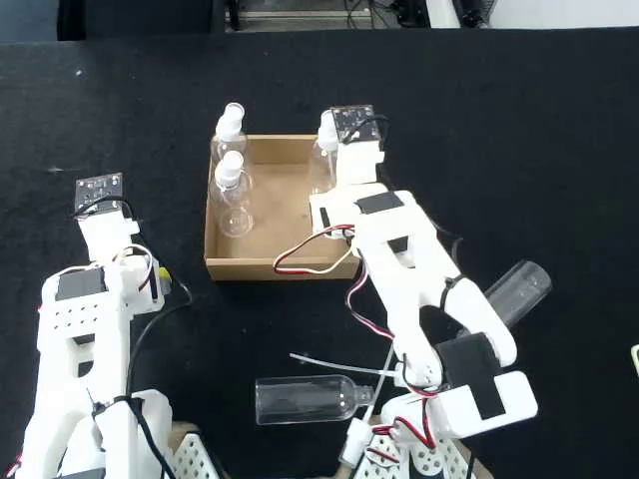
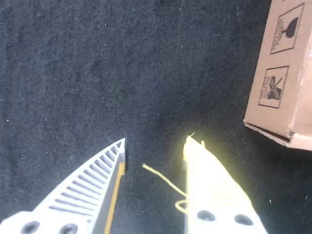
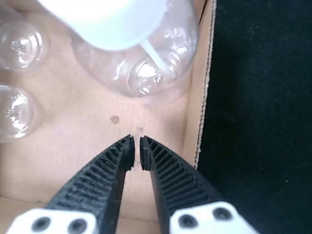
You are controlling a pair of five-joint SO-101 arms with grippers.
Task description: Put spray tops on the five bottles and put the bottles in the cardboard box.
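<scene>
Left hand point(image 2: 157, 141) hangs spread and empty left of the box point(image 1: 240, 267). Three topped bottles point(image 1: 232, 200) stand inside it, so most seems done. Right hand point(image 3: 136, 141), pinched together on nothing, hovers above the box. Two bare bottles point(image 1: 300, 399) lie on the bench point(image 1: 519, 120) near the box.

White printed arms point(image 1: 419, 269) carry red-and-white cables point(image 1: 300, 249).

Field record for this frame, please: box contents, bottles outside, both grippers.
cardboard box: on table, top open
boxed bottles: three, spray tops on; two by one wall, one opposite
loose bottles: two lying topless on table
left gripper: fingers open, empty, beside box
right gripper: fingers shut, empty, above box floor
</scene>
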